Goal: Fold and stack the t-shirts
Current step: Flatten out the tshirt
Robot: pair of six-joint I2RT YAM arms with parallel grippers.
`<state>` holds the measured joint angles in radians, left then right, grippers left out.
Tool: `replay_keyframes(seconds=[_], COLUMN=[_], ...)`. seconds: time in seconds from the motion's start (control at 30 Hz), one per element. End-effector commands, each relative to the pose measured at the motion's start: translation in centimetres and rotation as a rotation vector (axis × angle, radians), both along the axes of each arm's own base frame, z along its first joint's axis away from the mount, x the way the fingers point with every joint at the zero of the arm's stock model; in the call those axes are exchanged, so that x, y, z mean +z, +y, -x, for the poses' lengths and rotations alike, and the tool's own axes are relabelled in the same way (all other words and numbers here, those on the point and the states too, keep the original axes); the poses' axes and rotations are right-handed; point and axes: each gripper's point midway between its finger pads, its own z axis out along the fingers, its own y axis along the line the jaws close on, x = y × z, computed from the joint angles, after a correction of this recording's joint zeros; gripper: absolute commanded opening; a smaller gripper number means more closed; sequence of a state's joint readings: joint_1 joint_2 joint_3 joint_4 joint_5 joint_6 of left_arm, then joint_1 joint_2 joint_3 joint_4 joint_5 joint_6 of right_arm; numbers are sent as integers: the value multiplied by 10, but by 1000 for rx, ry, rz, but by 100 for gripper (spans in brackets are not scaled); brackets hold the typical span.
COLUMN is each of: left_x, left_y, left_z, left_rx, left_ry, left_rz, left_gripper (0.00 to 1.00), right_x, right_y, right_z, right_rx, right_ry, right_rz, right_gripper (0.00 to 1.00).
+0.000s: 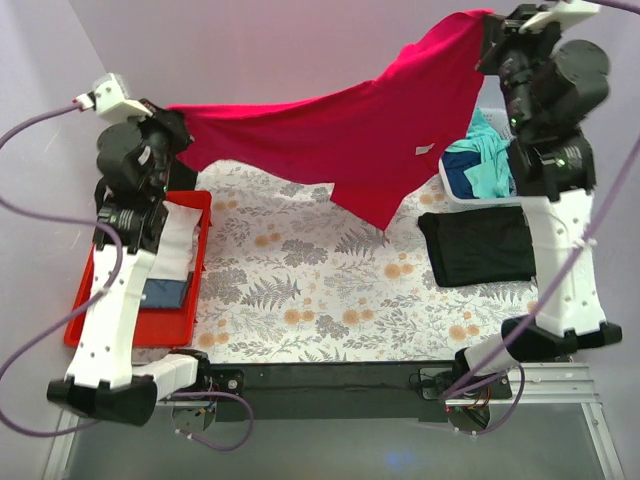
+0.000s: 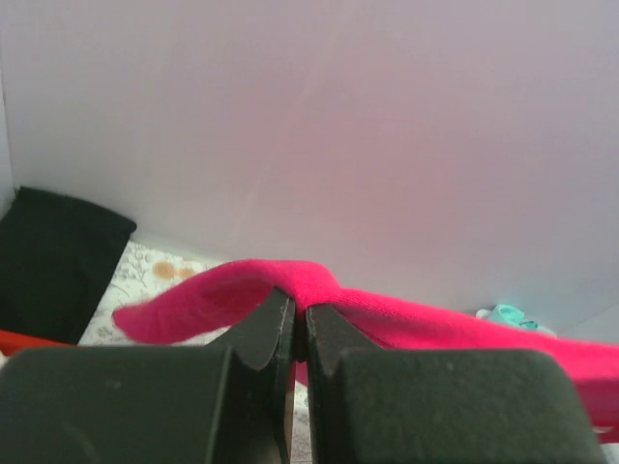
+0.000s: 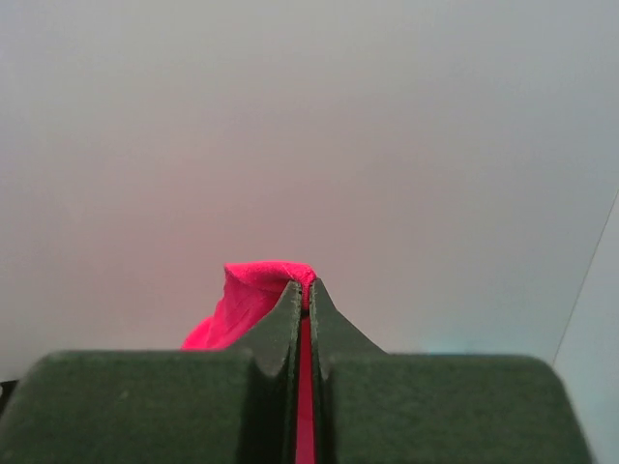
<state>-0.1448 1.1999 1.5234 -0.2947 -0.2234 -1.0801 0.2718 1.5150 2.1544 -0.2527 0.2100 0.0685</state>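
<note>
**Crimson shirt held aloft between two clamped grippers**

**Top external:** The left gripper [image 1: 178, 122] and the right gripper [image 1: 492, 30] each pinch an edge of the crimson t-shirt [image 1: 340, 130]. It hangs stretched between them above the floral table cover [image 1: 300, 290] and sags to a point below and left of the right gripper. Only this view shows its small white label [image 1: 424, 150]. Under the right gripper lie a teal t-shirt [image 1: 487, 160] and a navy t-shirt [image 1: 460, 172] heaped together, with a folded black t-shirt [image 1: 478, 247] nearer the arm bases. Under the left gripper, a red tray [image 1: 197, 300] holds white and dark blue cloth.

**Left wrist:** The jaws are all but closed, with a thick fold of the crimson cloth humped over the fingertips [image 2: 280, 314] and trailing off to the right.

**Right wrist:** The jaws are squeezed narrow, with a red strip showing in the slit and a bunch of cloth bulging left of the fingertips [image 3: 288, 300]. The rest of the shirt is out of sight here.
</note>
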Motion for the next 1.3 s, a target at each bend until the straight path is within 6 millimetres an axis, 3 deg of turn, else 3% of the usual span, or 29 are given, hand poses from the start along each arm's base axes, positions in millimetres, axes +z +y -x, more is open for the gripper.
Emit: replay_keyframes(seconds=[0.0, 0.03, 0.13, 0.3, 0.4, 0.43, 0.5, 0.53, 0.63, 0.7, 0.8, 0.9, 1.07, 1.27], left_x=[-3, -2, 12, 30, 30, 27, 23, 10, -4, -14, -28, -44, -25, 14], left_y=[5, 4, -1, -15, -21, -36, -45, -61, -74, -79, -86, -86, -71, -57], left_z=[33, 39, 65, 94, 92, 94, 92, 89, 84, 74, 53, 31, 30, 52], left_rx=[-13, -22, -69, -170, -204, -293, -347, -450, -538, -570, -605, -596, -501, -423], left_ry=[3, -3, -58, -121, -116, -111, -98, -61, -13, 14, 81, 152, 115, 25], left_rz=[-52, -54, -56, -69, -98, -137, -191, -229, -287, -301, -290, -276, -284, -311], left_gripper=[0, 0, 0, 0, 0, 0, 0, 0, 0, 0, 0, 0, 0, 0], right_x=[40, 52, 69, 93, 93, 92, 86, 80, 64, 57, 39, 30, 33, 59], right_y=[-11, -14, -22, -32, -33, -34, -33, -31, -29, -29, -23, -20, -23, -32], right_z=[60, 81, 117, 154, 146, 141, 129, 115, 85, 71, 32, 13, 15, 55], right_rx=[2, 14, 26, 31, 15, 3, -14, -29, -65, -90, -111, -102, -103, -92], right_ry=[-100, -137, -195, -272, -265, -257, -238, -214, -162, -139, -85, -60, -69, -142], right_rz=[21, 14, 4, -12, -8, -12, 4, 18, 38, 46, 68, 62, 62, 47], right_gripper=[1, 1, 1, 1, 1, 1, 1, 1, 1, 1, 1, 1, 1, 1])
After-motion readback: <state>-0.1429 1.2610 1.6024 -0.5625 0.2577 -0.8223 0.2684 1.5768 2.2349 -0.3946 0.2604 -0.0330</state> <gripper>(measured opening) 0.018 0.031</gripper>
